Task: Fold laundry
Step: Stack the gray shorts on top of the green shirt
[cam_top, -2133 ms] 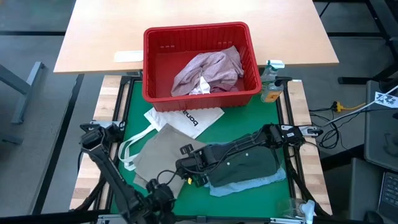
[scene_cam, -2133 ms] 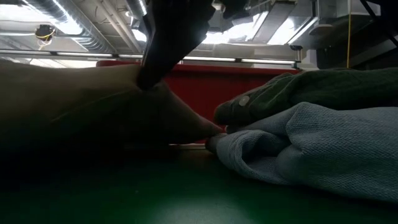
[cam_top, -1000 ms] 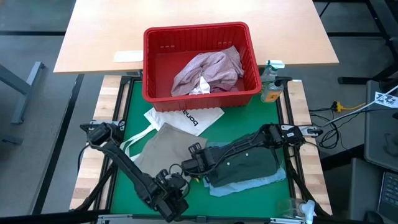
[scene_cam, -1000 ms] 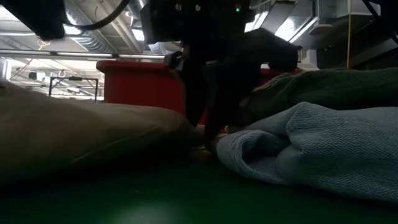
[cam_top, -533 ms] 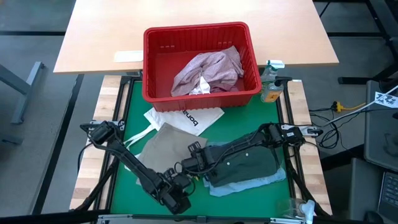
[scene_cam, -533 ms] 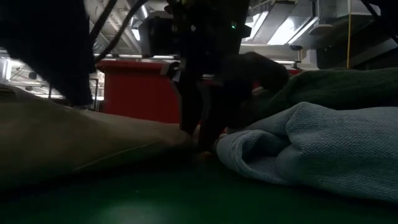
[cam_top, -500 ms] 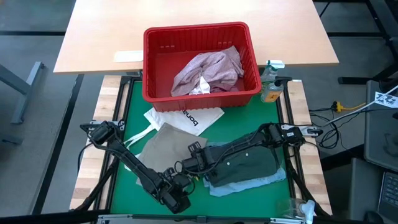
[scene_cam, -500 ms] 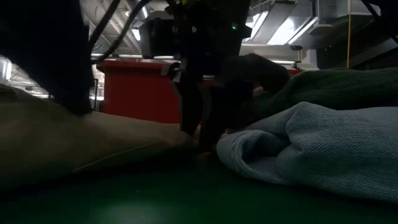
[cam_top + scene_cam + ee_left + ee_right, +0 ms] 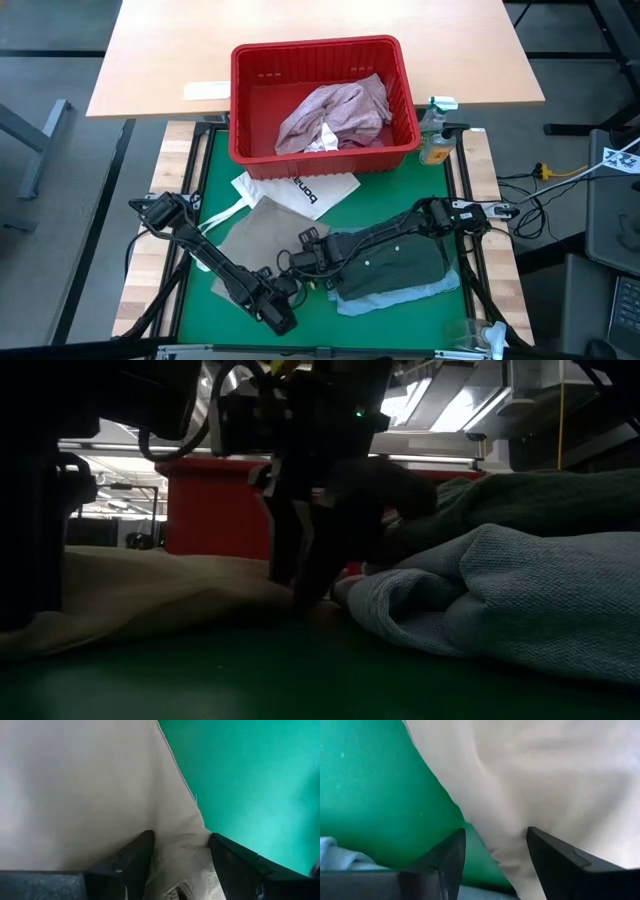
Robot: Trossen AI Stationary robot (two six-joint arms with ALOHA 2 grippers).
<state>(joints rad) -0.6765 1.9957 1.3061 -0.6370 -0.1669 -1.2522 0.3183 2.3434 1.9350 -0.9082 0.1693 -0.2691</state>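
A beige garment (image 9: 262, 232) lies flat on the green mat, its far part on a white tote bag (image 9: 300, 188). My left gripper (image 9: 177, 865) points down, open, over the garment's near corner (image 9: 187, 847). My right gripper (image 9: 492, 857) is open too, pointing down over the garment's right edge (image 9: 470, 820), beside a folded dark grey-green garment (image 9: 395, 262). That garment lies on a light blue one (image 9: 500, 600). Mottled pink cloth (image 9: 335, 112) and a small white piece sit in the red basket (image 9: 250, 70). My left gripper stands with one finger (image 9: 135, 855) over the beige cloth and the other (image 9: 232, 862) at the mat's side of the corner; I cannot tell whether it touches the cloth. My right gripper's fingertips (image 9: 300, 595) reach down to the garment's edge at the mat; touch cannot be told.
The red basket stands at the mat's far edge, on the seam with a wooden table (image 9: 150, 60). A spray bottle (image 9: 436, 135) stands at the far right corner. Bare green mat (image 9: 215, 320) shows along the near left.
My left gripper has come down from above the mat's near edge onto the beige garment's near corner, tipping steeper. The beige cloth, heaped higher at its near left a second ago, now lies flatter.
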